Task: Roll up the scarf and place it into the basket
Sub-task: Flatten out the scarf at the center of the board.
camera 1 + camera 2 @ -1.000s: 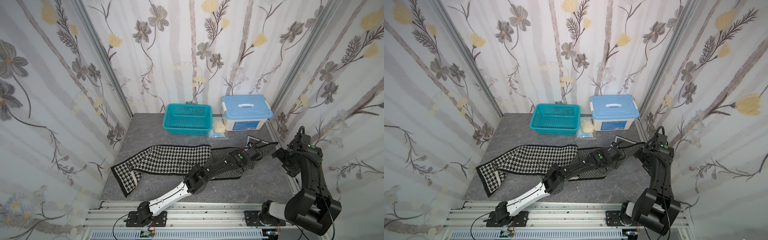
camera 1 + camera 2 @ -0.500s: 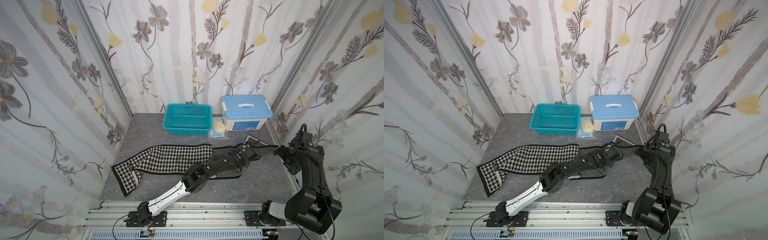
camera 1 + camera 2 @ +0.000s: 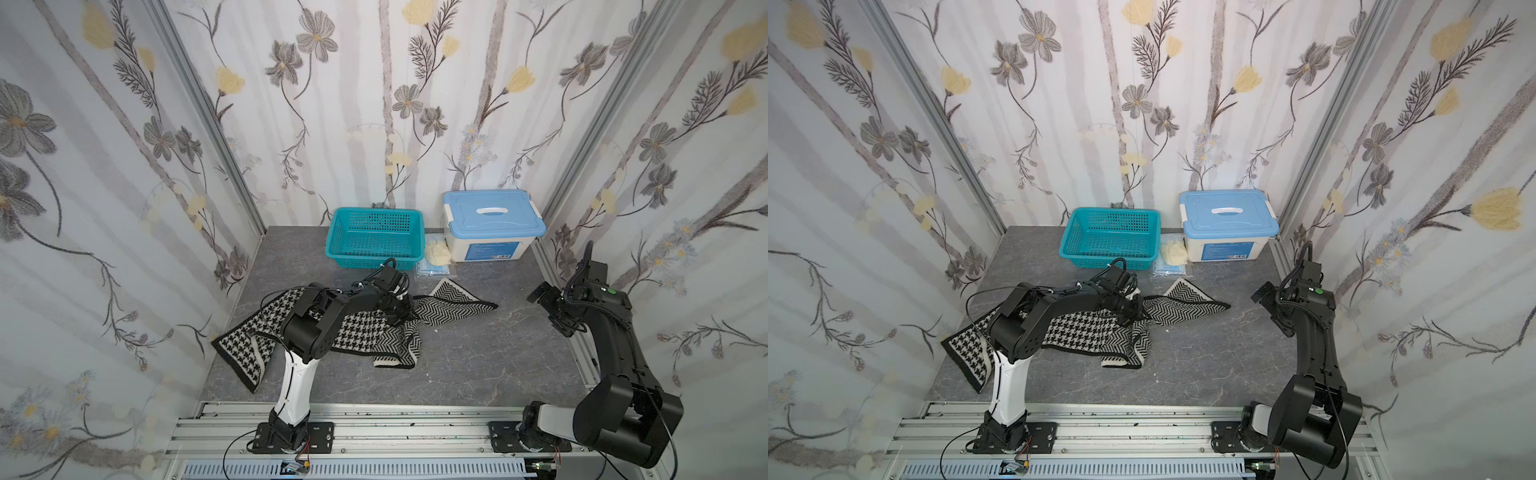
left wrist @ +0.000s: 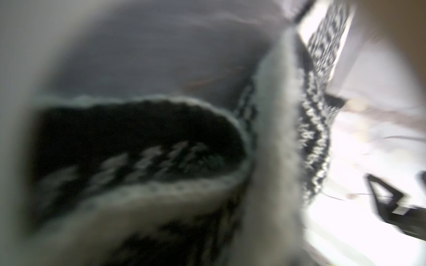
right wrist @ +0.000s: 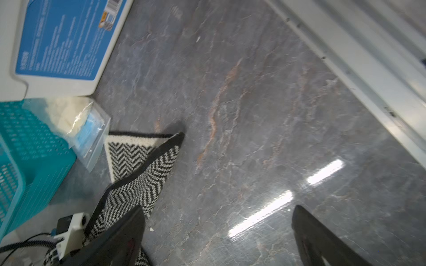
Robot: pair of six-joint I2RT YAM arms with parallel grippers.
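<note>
Pinching the one scarf [image 3: 365, 328] at a bunched fold on the table [image 3: 478, 365], the left gripper [image 3: 401, 311] is clamped tight. The right gripper [image 5: 219, 237] hangs spread wide, empty. One basket [image 3: 374, 211] and one lidded box [image 3: 494, 216] stand behind.

We note a grey, marble-veined table [image 3: 478, 374], glossy under the lamps. At its back edge stand a teal basket [image 3: 357, 261] and a white box [image 3: 492, 245] with a blue lid. A pale yellow cloth lump [image 3: 436, 251] (bagged in clear plastic, it seems) sits between them. Just in front of the lump lies a clear packet [image 3: 434, 271] with blue contents. Mid-table sprawls the scarf [image 3: 365, 332], crumpled at its middle. Its houndstooth end lies toward the left front, and a herringbone corner is just beside the packet.
</note>
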